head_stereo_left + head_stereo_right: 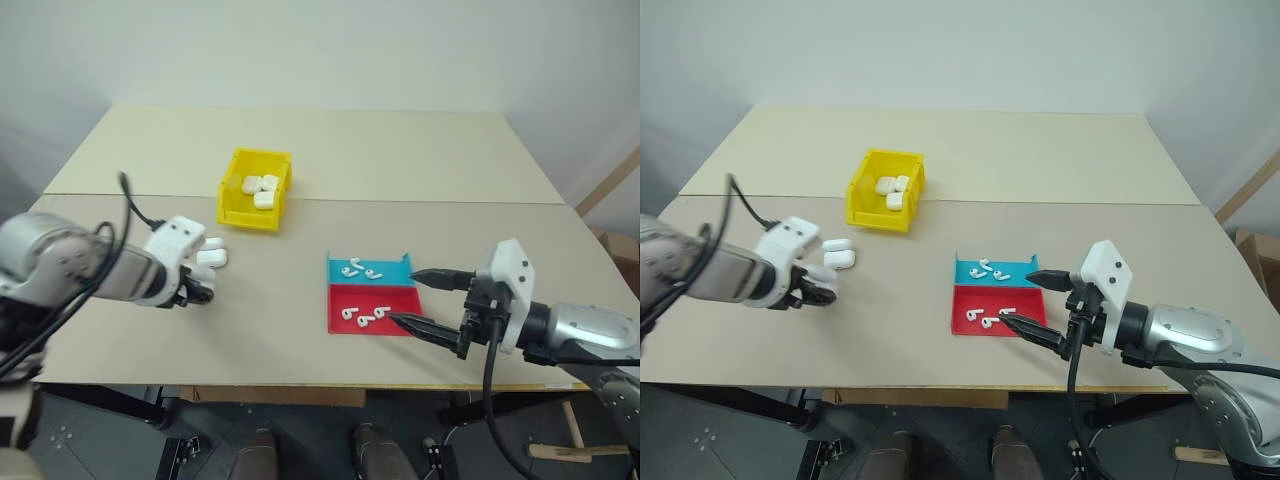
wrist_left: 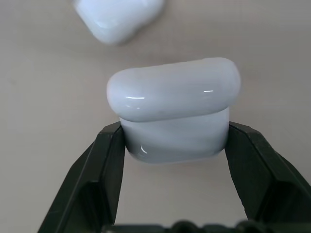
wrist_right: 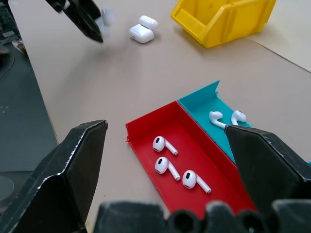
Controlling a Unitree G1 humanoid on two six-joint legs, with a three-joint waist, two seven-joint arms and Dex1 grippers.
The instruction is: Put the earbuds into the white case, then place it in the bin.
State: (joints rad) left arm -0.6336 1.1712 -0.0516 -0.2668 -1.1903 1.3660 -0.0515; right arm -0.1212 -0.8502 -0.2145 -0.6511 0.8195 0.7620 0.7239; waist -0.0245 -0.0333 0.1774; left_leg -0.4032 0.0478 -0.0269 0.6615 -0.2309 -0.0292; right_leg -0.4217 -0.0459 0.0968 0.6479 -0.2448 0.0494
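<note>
Case pickup is the step in hand, as I judge it. On the left, the left gripper [image 1: 200,291] is clenched on a small rounded white plastic case [image 2: 174,112], its two black fingers [image 2: 104,160] pressing the lower body from either side while the closed lid bulges out beyond the fingertips. The case's long axis runs across the fingers, and its lid end points away from the wrist. Two more identical white cases [image 1: 211,252] lie on the beige tabletop [image 1: 400,150] just beyond the gripper, touching each other.

Farther back and a little to the right stands the bright yellow open-top plastic bin [image 1: 236,206], with several white cases already inside.

Right of centre, near the front edge, sits the flat teal and red tray [image 1: 335,312]. Tiny glossy white earbuds [image 1: 363,315] with short stems rest in both halves, three in the near red one, three in the far teal one.

On the right, the right gripper [image 1: 418,298] hangs released, jaws spread wide, just beside the tray.

Next, I expect, the lid must be flipped up and the held case brought toward the tray so the free gripper can load earbuds.
</note>
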